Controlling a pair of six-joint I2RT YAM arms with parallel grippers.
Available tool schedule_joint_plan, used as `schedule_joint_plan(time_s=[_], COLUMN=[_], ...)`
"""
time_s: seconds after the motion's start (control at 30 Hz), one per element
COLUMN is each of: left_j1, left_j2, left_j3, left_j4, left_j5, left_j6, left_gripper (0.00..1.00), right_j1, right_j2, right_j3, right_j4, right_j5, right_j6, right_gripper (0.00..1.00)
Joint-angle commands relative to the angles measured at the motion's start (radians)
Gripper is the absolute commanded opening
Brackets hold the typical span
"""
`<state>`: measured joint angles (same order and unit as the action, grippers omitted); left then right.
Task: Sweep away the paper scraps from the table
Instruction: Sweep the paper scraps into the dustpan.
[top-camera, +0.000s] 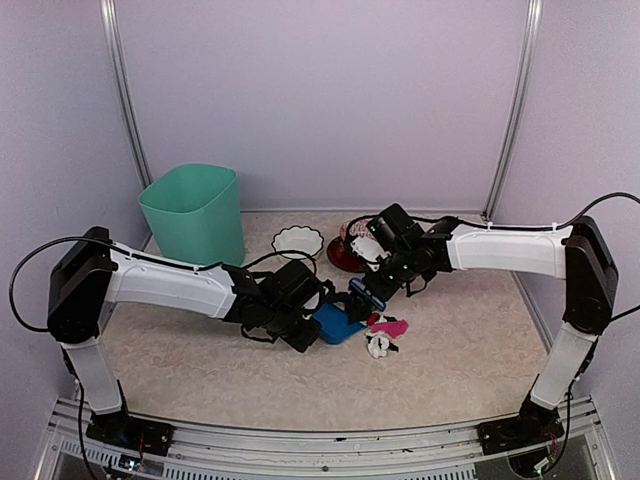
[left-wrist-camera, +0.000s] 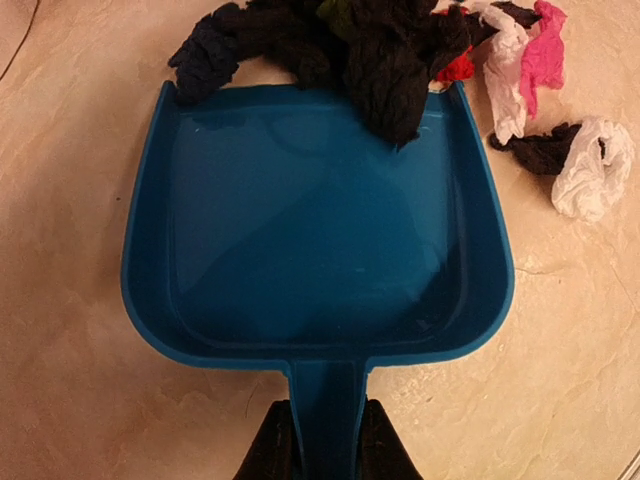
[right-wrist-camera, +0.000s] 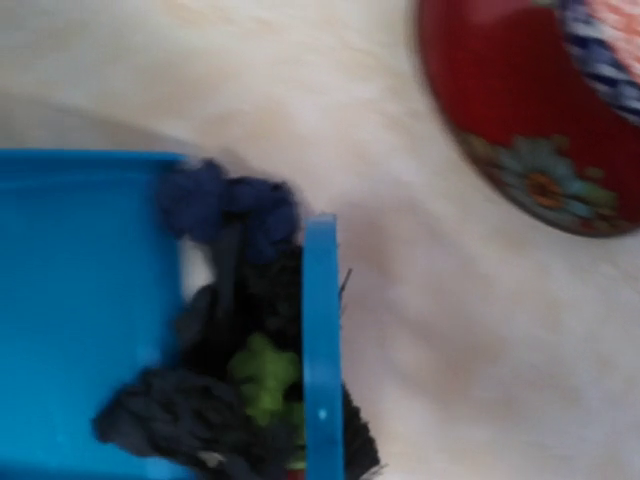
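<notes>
Left wrist view: the left jaws clamp the handle (left-wrist-camera: 328, 400) of the dustpan (left-wrist-camera: 310, 250), whose lip touches the paper scraps (left-wrist-camera: 390, 60). The scraps form a heap lying lengthwise along that lip, with strays off its right corner. The right jaws seem closed around the hand brush (top-camera: 366, 293), so sweeping-in is the step in hand, and the next move probably calls for a stroke pulling scraps toward the handle.

No text, label, brand, number or sign can be read on anything on the table (top-camera: 450, 370). The dustpan (left-wrist-camera: 320, 230) and the bin (top-camera: 195, 210) show plain surfaces. The red bowl (right-wrist-camera: 500, 90) carries only a painted flower pattern, blurred.
</notes>
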<state>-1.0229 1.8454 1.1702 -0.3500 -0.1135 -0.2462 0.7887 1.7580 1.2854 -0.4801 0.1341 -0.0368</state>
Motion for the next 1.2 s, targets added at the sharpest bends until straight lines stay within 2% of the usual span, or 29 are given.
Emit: schedule_joint_plan(time_s=[0.0,0.3,0.7,1.0,1.17], left_j1=[0.004,0.002,-0.038,-0.122,-0.171], left_j2=[0.011,-0.031,-0.163,-0.231,-0.250], left_j3=[-0.039,-0.152,-0.338,-0.372,-0.375], left_j4=[0.040,0.130,0.230,0.155,0.134], left_j5=[0.032,0.057,0.017,-0.060,-0.065], left_j6=[0.001,-0.028,-0.094,-0.148,-0.165], left_gripper=[0.00,0.00,0.00,0.00,0.00], right_j1=[0.037,0.089,0.093,0.097,0.128], right_j2=[-0.037,-0.115,-0.236,-0.300,-0.299], right_j3=[0.023,0.024,0.008,-0.123,-0.161], right_j4=[-0.004,-0.039,-0.163,-0.212,-0.264], right_j5=[-0.136,-0.122,0.254,0.184,0.194], right_j6=[0.065,0.077,0.197,0.301,0.393], right_gripper=[0.00,0.00,0.00,0.00,0.00])
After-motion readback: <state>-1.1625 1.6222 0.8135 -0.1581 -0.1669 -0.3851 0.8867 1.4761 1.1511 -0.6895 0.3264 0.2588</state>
